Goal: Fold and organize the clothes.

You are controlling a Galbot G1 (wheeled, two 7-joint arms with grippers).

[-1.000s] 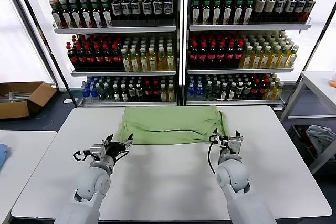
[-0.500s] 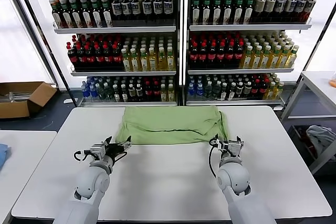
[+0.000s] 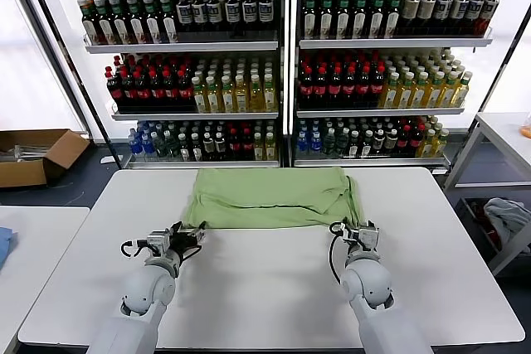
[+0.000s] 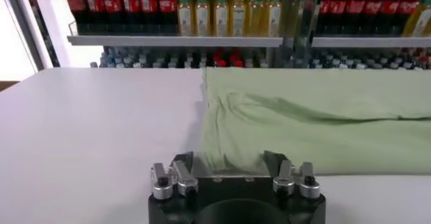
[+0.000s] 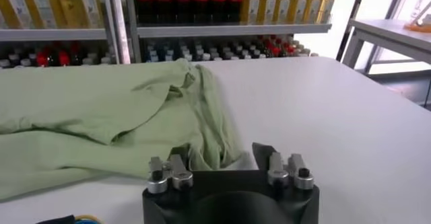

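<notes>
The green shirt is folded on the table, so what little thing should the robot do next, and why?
Probably close both grippers on the light green cotton shirt: the left gripper and right gripper sit at its near edge, apparently holding nothing.

One green shirt (image 3: 272, 197), two grippers, one cardboard box (image 3: 37, 155).

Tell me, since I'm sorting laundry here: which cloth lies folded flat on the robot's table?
The light green shirt, spread across the white table's far edge. The grey-blue bundle lies crumpled low at the right, off that table.
</notes>
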